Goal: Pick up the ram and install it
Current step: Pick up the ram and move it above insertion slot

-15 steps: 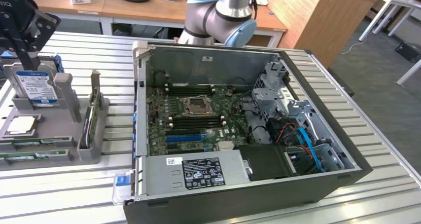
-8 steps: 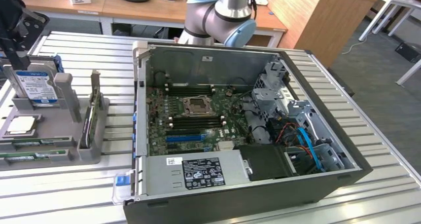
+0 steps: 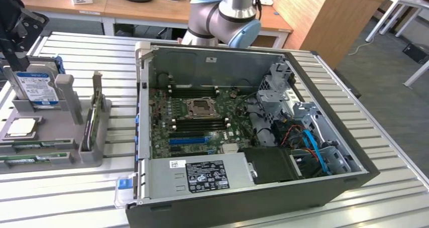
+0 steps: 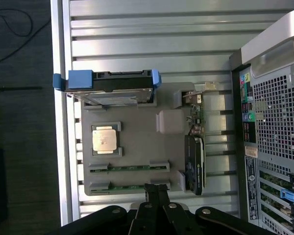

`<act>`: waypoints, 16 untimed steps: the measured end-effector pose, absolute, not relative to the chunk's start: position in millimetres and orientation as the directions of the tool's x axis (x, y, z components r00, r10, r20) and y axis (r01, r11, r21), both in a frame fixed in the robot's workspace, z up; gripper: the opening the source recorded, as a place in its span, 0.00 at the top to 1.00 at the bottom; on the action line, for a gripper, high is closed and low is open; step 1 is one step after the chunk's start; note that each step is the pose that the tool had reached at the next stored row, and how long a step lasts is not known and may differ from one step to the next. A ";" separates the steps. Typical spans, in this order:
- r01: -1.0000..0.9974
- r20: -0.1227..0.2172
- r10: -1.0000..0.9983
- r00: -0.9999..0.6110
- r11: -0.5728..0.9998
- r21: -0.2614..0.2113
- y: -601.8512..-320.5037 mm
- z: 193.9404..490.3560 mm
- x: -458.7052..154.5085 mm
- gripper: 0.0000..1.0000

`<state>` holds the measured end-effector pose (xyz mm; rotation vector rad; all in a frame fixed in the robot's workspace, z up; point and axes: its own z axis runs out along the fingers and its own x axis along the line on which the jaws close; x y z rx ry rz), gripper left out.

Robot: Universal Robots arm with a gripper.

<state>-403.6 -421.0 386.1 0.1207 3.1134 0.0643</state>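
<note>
Approach step: your hand [image 4: 156,190], pressed together, hovers over the grey holder [image 4: 137,147] on the table [image 4: 137,49] where the ram [image 4: 130,186] lies slotted, seemingly untouched; grasping it calls for spreading first.

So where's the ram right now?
Two green ram sticks lie side by side in the gray holder on the exterior view's left, beside the square processor chip, outside the computer case.
</note>
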 end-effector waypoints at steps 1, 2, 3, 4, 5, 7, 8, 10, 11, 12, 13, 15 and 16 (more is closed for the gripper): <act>0.077 -0.023 0.078 -0.997 0.996 0.042 -421.0 386.2 -403.6 0.89; 0.077 -0.024 0.078 -0.997 0.996 0.042 -420.9 386.2 -403.6 0.89; 0.077 -0.024 0.078 -0.997 0.996 0.042 -421.0 386.2 -403.6 0.89; 0.077 -0.023 0.078 -0.997 0.996 0.042 -421.0 386.2 -403.6 0.89; 0.077 -0.023 0.078 -0.997 0.996 0.042 -421.0 386.2 -403.6 0.89; 0.076 -0.024 0.077 -0.997 0.996 0.042 -420.9 386.2 -403.6 0.89; 0.075 -0.023 0.076 -0.997 0.996 0.042 -420.9 386.2 -403.6 0.89; 0.068 -0.023 0.069 -0.997 0.997 0.042 -420.9 386.2 -403.6 0.89; 0.060 -0.023 0.061 -0.998 0.997 0.042 -420.9 386.2 -403.6 0.89; 0.050 -0.024 0.051 -0.998 0.998 0.042 -420.9 386.1 -403.7 0.89; 0.037 -0.024 0.038 -0.999 0.998 0.042 -420.9 386.2 -403.7 0.89; 0.004 -0.023 0.005 -1.000 0.999 0.042 -420.9 386.2 -403.6 0.89; -0.014 -0.023 -0.013 -1.000 0.999 0.042 -420.9 386.2 -403.6 0.89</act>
